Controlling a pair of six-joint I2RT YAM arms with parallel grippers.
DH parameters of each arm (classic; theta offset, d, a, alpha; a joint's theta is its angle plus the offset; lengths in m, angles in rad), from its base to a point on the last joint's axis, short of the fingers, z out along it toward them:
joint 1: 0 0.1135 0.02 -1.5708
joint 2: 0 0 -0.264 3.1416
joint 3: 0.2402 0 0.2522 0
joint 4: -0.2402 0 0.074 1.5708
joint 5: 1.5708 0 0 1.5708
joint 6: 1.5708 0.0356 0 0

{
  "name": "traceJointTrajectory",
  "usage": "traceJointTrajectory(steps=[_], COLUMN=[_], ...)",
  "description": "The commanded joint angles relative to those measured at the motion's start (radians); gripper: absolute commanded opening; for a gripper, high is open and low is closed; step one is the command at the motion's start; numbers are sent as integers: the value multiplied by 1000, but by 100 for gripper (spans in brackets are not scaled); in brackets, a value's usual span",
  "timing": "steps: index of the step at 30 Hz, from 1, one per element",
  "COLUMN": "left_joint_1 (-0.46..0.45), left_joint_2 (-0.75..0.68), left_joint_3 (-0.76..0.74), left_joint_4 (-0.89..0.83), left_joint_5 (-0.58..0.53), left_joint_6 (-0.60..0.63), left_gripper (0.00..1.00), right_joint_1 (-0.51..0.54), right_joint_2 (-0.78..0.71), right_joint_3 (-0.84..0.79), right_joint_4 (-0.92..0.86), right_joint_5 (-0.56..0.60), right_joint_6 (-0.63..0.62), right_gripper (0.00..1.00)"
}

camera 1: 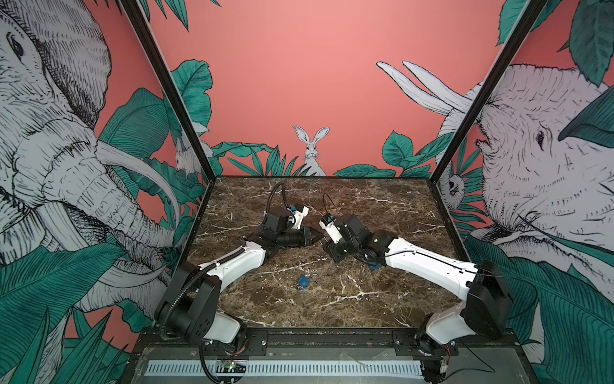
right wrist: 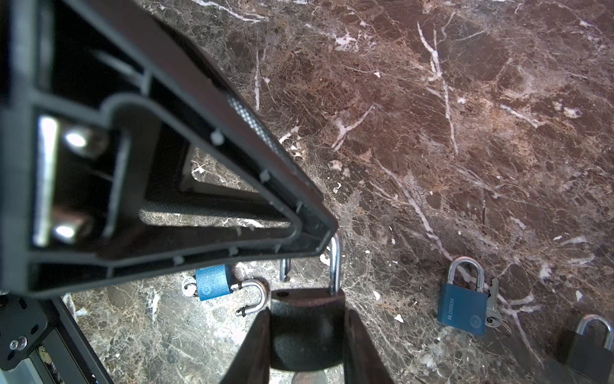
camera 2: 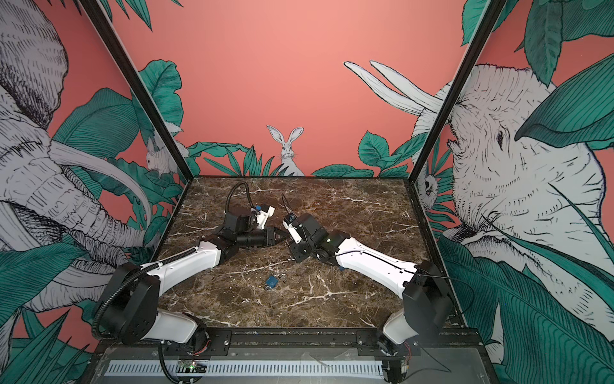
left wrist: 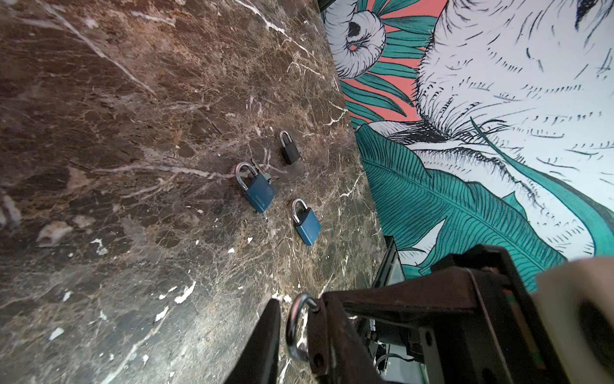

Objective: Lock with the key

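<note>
My right gripper (right wrist: pixel 305 312) is shut on the body of a dark padlock (right wrist: pixel 305 329). Its silver shackle (right wrist: pixel 335 266) is raised, and the free leg hangs just above its hole. A round metal key head (right wrist: pixel 304 378) shows under the body. My left gripper (left wrist: pixel 300 297) meets it from the opposite side, jaws narrow around the shackle's bow (left wrist: pixel 292 329). One finger (left wrist: pixel 270 332) lies almost against the bow, and the other is hidden behind the lock. In both top views the two grippers (camera 1: pixel 315 236) (camera 2: pixel 283 236) meet at mid-table.
A small blue padlock (camera 1: pixel 304 282) (camera 2: pixel 271 282) (right wrist: pixel 212 282) lies nearer the front, its shackle open and a key ring at its base. Two shut blue padlocks (left wrist: pixel 259 194) (left wrist: pixel 307 226) and a black one (left wrist: pixel 289 151) lie right of mid-table, under the right arm.
</note>
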Motion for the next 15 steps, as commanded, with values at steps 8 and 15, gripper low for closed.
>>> traceJointTrajectory(steps=[8,15], left_joint_1=[-9,-10], left_joint_2=[10,7], left_joint_3=[25,14], left_joint_4=[44,42], left_joint_5=[29,31], left_joint_6=[-9,-8], left_gripper=[22,22], right_joint_1=[-1,-1], right_joint_2=[-20,-12], right_joint_3=[35,43], right_joint_4=[22,21], right_joint_5=[-3,-6], right_joint_6=[-11,-13], right_gripper=[12,11])
